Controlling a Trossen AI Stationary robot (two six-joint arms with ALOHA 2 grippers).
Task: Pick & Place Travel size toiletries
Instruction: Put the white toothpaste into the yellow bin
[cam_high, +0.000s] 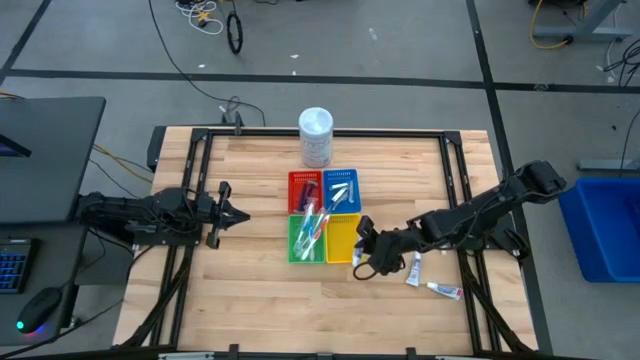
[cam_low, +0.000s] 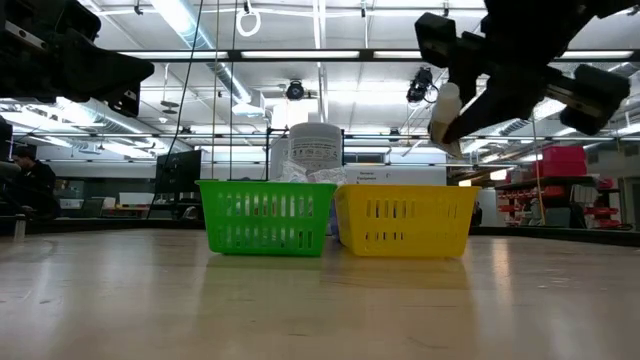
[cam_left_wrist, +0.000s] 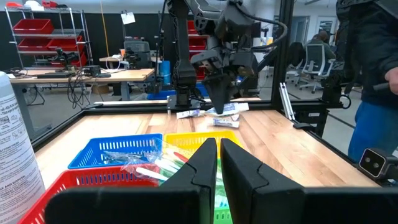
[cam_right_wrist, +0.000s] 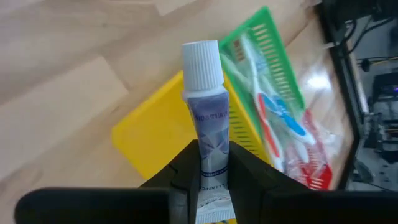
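While the right gripper (cam_right_wrist: 214, 163) is clamped on a small white squeeze tube (cam_right_wrist: 206, 106), the tube's long axis is pointed cap-first past the fingertips toward the yellow tray (cam_right_wrist: 155, 140), which lies just below and ahead. A release over that tray is judged the coming move. The left gripper (cam_high: 222, 213), pressed together and empty, is parked well apart on the trays' far side.

You are in a big robot workshop.
You can see long ceiling lights (cam_low: 250, 55), metal shelves with red bins (cam_left_wrist: 37, 28), work desks (cam_left_wrist: 93, 74) and office chairs (cam_left_wrist: 317, 59).
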